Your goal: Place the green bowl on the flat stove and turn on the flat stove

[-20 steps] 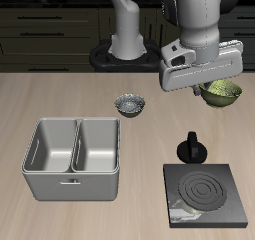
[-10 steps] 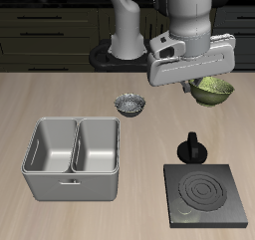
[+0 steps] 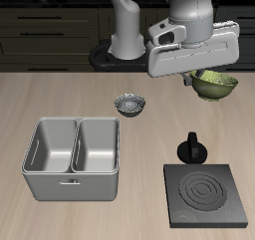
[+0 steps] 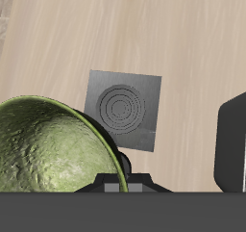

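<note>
Above the table [image 3: 60, 95], well behind the flat stove [image 3: 206, 192], the claw [image 3: 202, 79] holds the green bowl [image 3: 216, 84] clear of the surface. The exterior view shows the bowl lifted and tilted, its mottled inside partly visible beneath the grey claw housing; no part of it touches the table. In the wrist view the bowl's mottled olive inside fills the area beside one dark finger [image 4: 231, 140], and the claw is clamped on the bowl's rim, though the contact itself is partly hidden by the bowl. The flat stove lies near the table's front edge, a black square plate with concentric ring marks; the wrist view shows it [image 4: 123, 106] on the bare wood, one corner covered by the bowl. Its round black knob [image 3: 191, 147] stands at the stove's rear edge, on the side facing the bowl. The knob's setting cannot be told from these views. Beside the stove, along the front of the table, sits a grey two-compartment metal basin [image 3: 74, 159]. Behind the basin, and farther from the stove than the basin, rests a small grey-and-white patterned bowl [image 3: 129, 105].
</note>
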### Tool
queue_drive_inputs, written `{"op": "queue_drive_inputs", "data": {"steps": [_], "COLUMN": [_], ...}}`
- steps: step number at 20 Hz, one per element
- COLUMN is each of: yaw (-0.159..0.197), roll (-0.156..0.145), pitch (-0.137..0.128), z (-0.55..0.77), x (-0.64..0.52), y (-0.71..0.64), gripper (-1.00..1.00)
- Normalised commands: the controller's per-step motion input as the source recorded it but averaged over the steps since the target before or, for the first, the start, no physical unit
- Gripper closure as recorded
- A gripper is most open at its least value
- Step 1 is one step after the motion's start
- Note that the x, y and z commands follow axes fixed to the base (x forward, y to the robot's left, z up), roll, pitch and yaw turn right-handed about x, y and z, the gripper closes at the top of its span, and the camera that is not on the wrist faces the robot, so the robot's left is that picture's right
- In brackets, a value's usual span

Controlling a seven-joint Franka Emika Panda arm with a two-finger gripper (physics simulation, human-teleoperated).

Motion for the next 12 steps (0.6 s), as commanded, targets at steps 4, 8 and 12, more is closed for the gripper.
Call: {"op": "queue_drive_inputs", "data": {"steps": [4,8,12], "yaw": [0.0,-0.004,0.021], "roll": [-0.009,-0.029,-0.043], "pitch": [-0.048,-0.051,-0.033], "z": [0.26,0.27,0.46], "x": [0.19,0.11,0.14], "y": [0.02,-0.18,-0.29], "gripper": [1.0,1.0,1.0]}}
